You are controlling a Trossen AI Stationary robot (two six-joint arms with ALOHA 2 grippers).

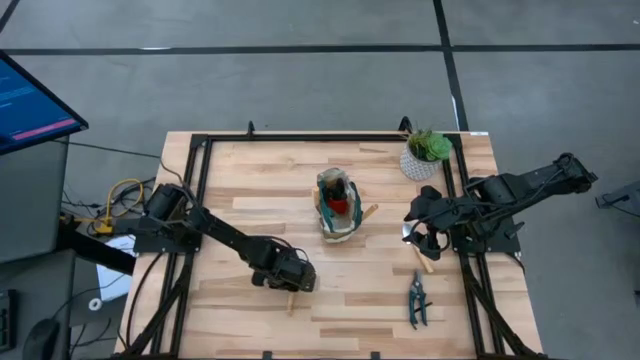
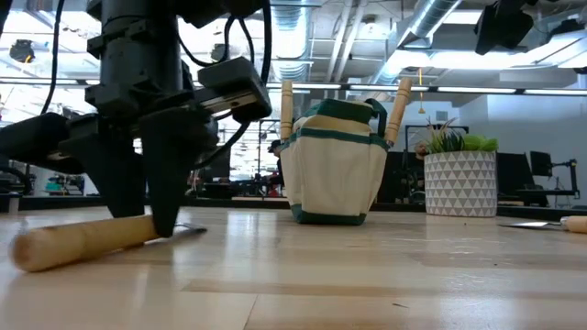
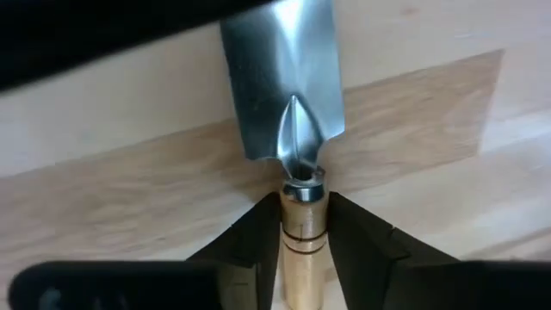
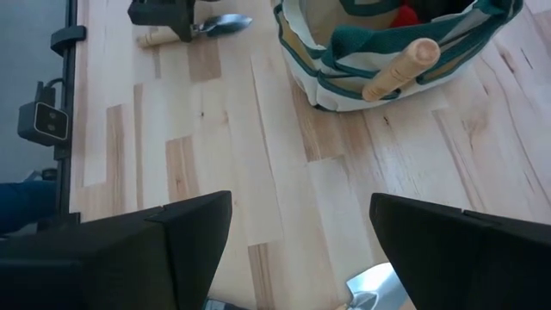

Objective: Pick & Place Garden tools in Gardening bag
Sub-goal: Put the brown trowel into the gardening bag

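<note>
Wooden-handled hand trowel with a silver metal blade (image 3: 297,172) lies flat on the pale plank table (image 1: 250,175), at about 7 o'clock from the table's centre in the high view. The left gripper (image 3: 303,237) stands over it, its two dark fingers (image 3: 250,241) pressed against either side of the handle just behind the ferrule. The low view shows the handle (image 2: 83,243) resting on the wood, not yet lifted.

At the table's centre stands the beige fabric gardening bag with dark green trim (image 1: 338,205). Two wooden handles (image 2: 286,105) project from its pockets, and a red item (image 1: 340,205) sits inside.

The right gripper (image 4: 301,241) hovers at about 3 o'clock, fingers spread wide and empty, above a second trowel (image 1: 420,250). Green-handled pruning shears (image 1: 417,298) lie at about 5 o'clock. A green plant in a white patterned pot (image 1: 425,155) stands at about 1 o'clock.

Risks, as judged:
- The grip sits at the blade end of the handle; the long handle may swing or slip on lifting.
- The bag is already crowded, so the blade could catch the rim or tip the bag.
</note>
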